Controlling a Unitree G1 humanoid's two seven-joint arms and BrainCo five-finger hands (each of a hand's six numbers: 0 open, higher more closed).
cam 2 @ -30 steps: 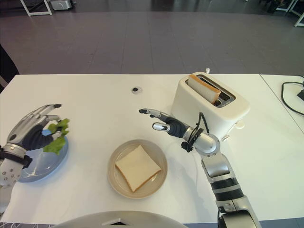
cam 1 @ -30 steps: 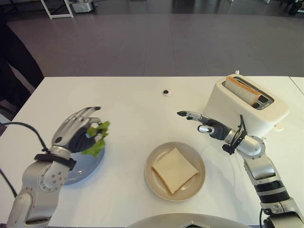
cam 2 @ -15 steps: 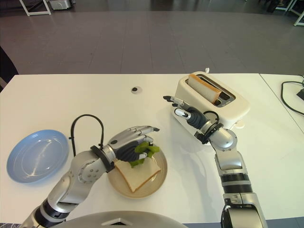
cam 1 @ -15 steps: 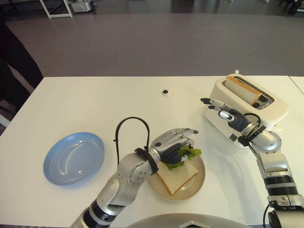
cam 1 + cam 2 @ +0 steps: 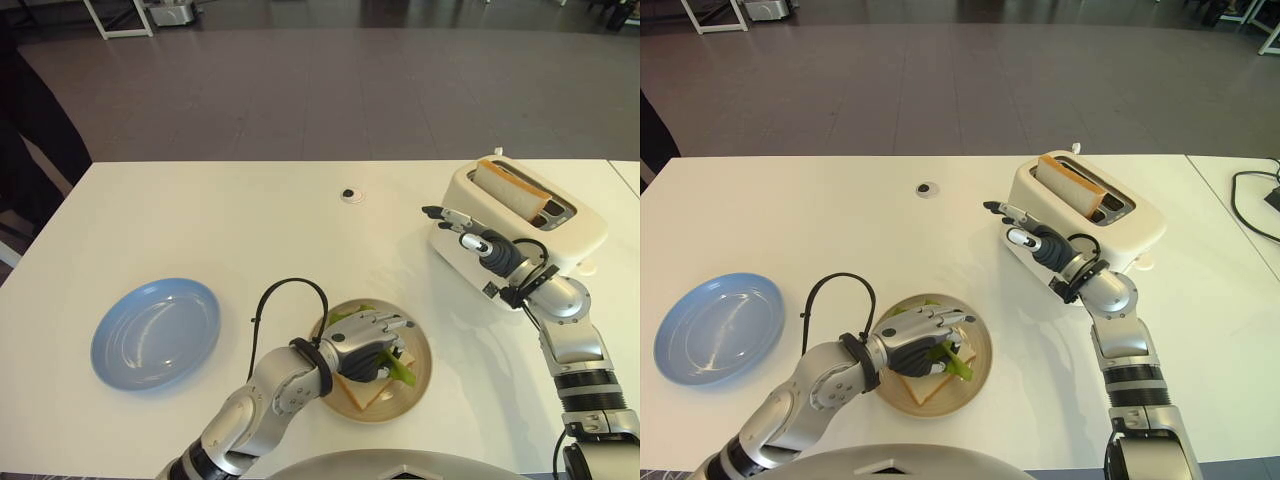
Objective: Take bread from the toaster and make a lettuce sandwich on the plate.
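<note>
**Lettuce (image 5: 401,371) on bread (image 5: 358,393), lower centre**

Left hand (image 5: 365,336) curls around the lettuce atop the bread on the plate (image 5: 421,349). Right hand (image 5: 481,241), fingers straight and empty, sits beside the toaster (image 5: 580,236) at upper right. The right eye view's right edge catches a black cable (image 5: 1255,190).

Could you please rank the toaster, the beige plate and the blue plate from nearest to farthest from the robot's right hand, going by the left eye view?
From the right hand:
1. toaster, right beside the hand, at the table's right rear.
2. beige plate, front centre, to the hand's left.
3. blue plate, on the table's far left.
</note>
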